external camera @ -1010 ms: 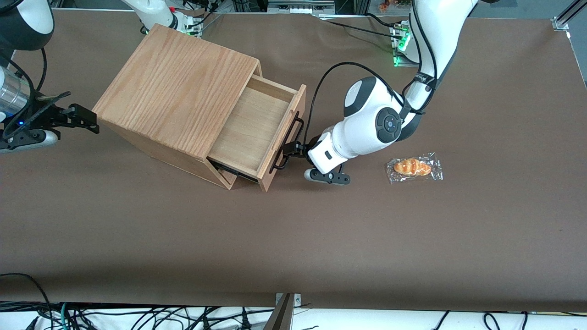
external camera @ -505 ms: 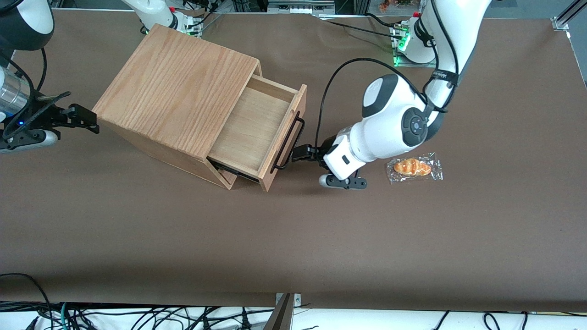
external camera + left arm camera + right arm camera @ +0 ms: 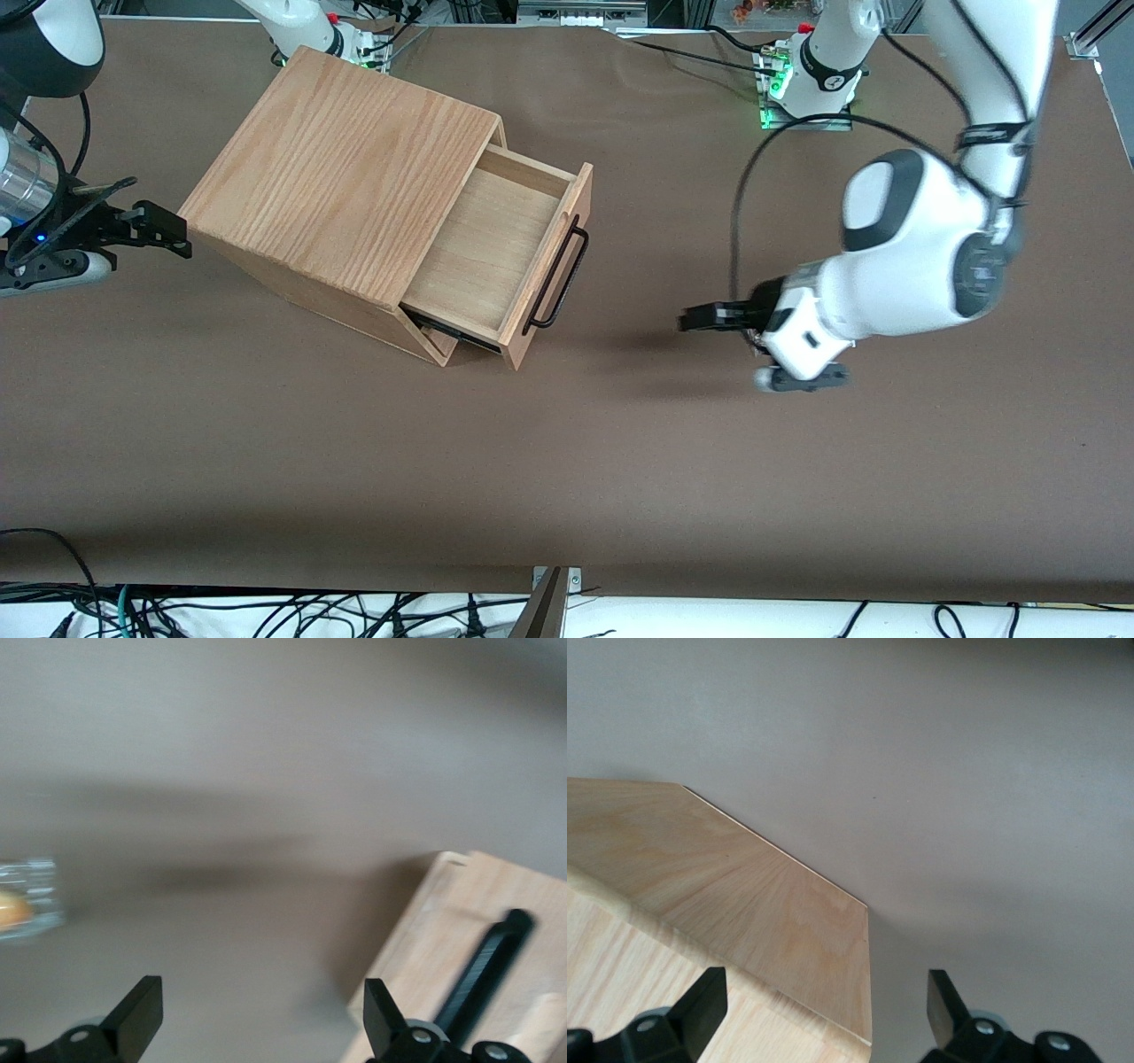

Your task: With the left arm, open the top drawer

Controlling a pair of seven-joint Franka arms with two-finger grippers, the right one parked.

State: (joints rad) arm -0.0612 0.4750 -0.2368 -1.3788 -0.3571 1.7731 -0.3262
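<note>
Top drawer (image 3: 496, 257) pulled out, gripper (image 3: 695, 319) apart, spread empty, wrist view alone shows wrapped bun (image 3: 22, 904)

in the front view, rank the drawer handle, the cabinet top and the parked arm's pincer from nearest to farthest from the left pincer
The left pincer hangs open over bare table.
1. Drawer handle, on the open drawer's front, facing the pincer.
2. Cabinet top, above the drawer's housing.
3. Parked arm's pincer, at the parked arm's end of the table.

I can read no text, label, brand or number anywhere: none on the light-wood oak-grain cabinet (image 3: 345, 168), none on my glossy white left arm (image 3: 912, 248).
</note>
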